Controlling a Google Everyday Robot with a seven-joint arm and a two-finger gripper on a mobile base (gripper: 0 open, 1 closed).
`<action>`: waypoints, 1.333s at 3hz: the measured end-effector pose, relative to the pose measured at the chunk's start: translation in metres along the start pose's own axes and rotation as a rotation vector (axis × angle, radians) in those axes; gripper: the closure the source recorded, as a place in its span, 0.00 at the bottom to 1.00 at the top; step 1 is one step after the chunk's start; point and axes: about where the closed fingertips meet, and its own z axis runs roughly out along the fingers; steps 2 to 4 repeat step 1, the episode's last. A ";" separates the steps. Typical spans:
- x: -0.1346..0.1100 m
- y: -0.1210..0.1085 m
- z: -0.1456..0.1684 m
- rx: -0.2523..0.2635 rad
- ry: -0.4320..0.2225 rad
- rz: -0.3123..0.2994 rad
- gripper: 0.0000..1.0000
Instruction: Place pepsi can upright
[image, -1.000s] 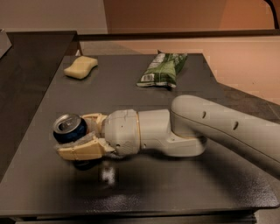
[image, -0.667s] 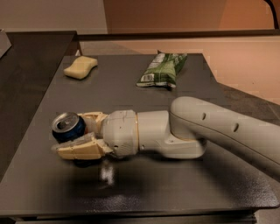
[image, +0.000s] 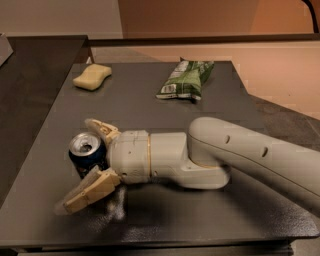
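Your end effector has its fingers spread apart, flanking the pepsi can, which stands upright near the tabletop's front-left corner. Draw straight back toward the right edge, without brushing the can.

The arm reaches in from the right, lying low and nearly level over the worktop, with its pale forearm pointing left. The rounded wrist joins it to the tool, which is at the front left of the worktop. Its two tan fingers are spread wide apart, one toward the back and one angled toward the near edge, tips pointing left.
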 end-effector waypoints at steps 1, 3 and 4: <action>0.000 0.000 0.000 0.000 0.000 0.000 0.00; 0.000 0.000 0.000 0.000 0.000 0.000 0.00; 0.000 0.000 0.000 0.000 0.000 0.000 0.00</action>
